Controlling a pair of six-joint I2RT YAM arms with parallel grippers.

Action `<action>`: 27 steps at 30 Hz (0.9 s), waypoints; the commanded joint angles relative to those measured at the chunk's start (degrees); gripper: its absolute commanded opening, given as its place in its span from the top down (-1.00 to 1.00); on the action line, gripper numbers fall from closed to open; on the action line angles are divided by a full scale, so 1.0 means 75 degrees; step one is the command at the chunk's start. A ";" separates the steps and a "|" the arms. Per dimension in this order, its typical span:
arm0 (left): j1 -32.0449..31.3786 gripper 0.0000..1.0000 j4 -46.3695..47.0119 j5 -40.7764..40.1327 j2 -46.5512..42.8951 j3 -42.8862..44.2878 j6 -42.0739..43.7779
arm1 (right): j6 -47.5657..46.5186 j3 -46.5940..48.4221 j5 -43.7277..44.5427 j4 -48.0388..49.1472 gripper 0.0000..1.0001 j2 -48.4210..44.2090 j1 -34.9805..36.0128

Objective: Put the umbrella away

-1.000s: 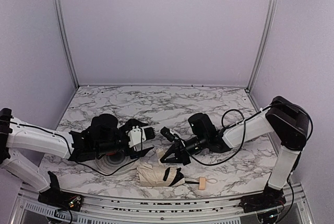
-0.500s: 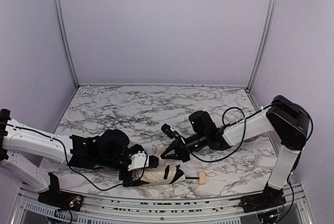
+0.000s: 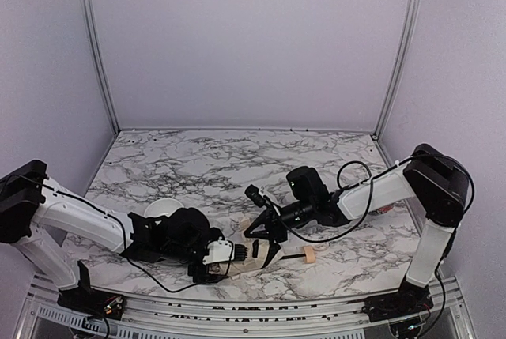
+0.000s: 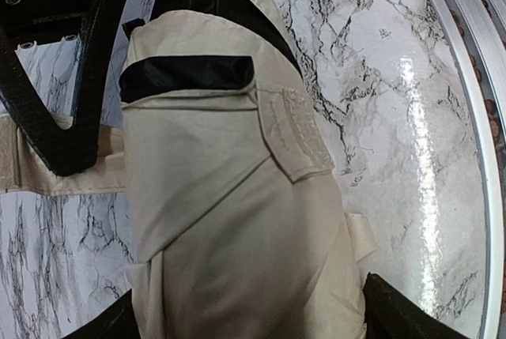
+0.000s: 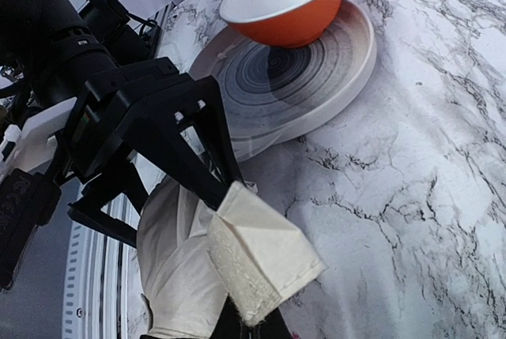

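Observation:
The umbrella (image 3: 247,254) lies folded near the table's front, cream fabric with black lining showing, its tan handle (image 3: 308,254) pointing right. My left gripper (image 3: 225,256) is open and straddles the cream bundle (image 4: 237,220). Its black fingertips (image 4: 395,314) sit close against the fabric on either side. My right gripper (image 3: 265,242) is shut on the umbrella's cream fastening strap (image 5: 265,264), pinching its end and holding it lifted off the bundle. In the left wrist view the right gripper's black fingers (image 4: 59,118) show at the upper left, with the strap stretched beside them.
A white bowl with an orange-red outside (image 5: 285,3) stands on a grey ringed plate (image 5: 332,78) left of the umbrella, just behind my left arm (image 3: 95,224). The metal front rail (image 4: 474,118) runs close beside the umbrella.
My left gripper came off the plate area and down over the umbrella, now straddling it. The umbrella slid away from the front edge. The right gripper now holds the strap lifted.

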 commanded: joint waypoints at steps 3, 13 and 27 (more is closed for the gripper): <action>-0.0036 -0.73 0.0152 -0.0012 0.0689 0.0391 0.0291 | 0.0308 0.0216 -0.0118 0.0588 1.00 -0.0074 -0.0030; -0.0010 0.27 0.0185 0.0690 0.1299 0.0706 0.0314 | 0.0363 0.0243 -0.0116 0.0666 1.00 -0.0099 -0.0036; -0.0022 1.00 -0.1320 0.2307 0.1189 0.1020 0.0477 | -0.0023 0.2297 0.1590 -0.0206 1.00 0.0388 -0.1083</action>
